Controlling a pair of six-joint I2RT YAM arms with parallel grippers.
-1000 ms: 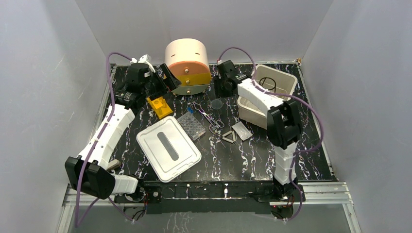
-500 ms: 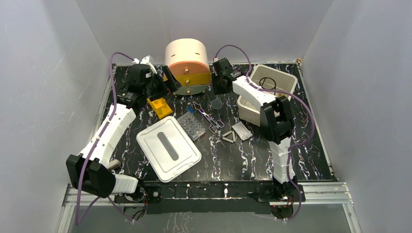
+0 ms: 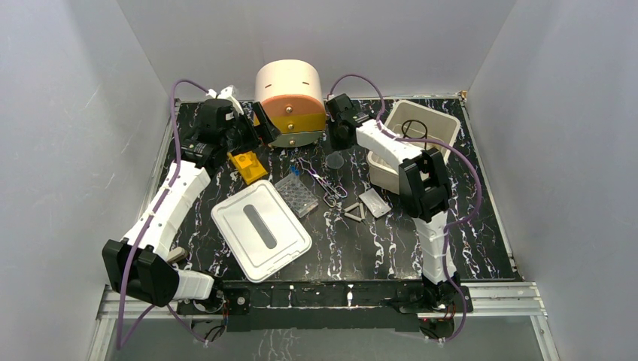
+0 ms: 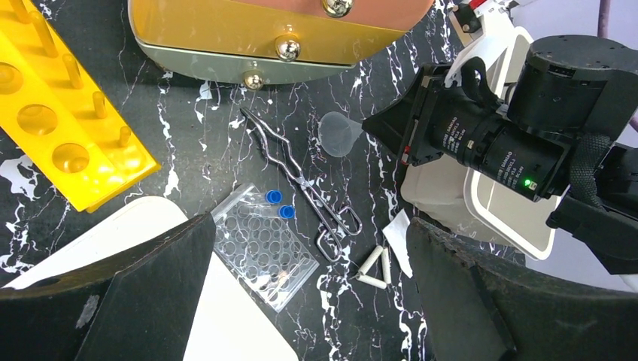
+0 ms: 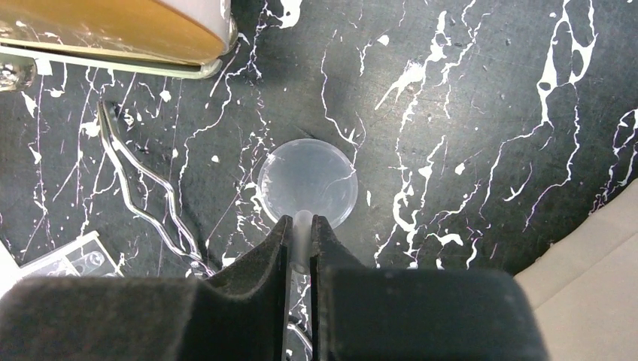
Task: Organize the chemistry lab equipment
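The right gripper has its two fingers pressed together on the thin stem of the clear funnel. The funnel is just in front of the round drawer unit, toward its right side, with its wide mouth turned to the table. The left gripper hangs at the left front of the drawer unit, its fingers wide apart and holding nothing, near the yellow rack.

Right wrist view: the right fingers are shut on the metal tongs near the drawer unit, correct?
No: the right fingers are shut on the clear funnel, at its stem, not the metal tongs, which lie apart beside it. The right wrist view shows this.
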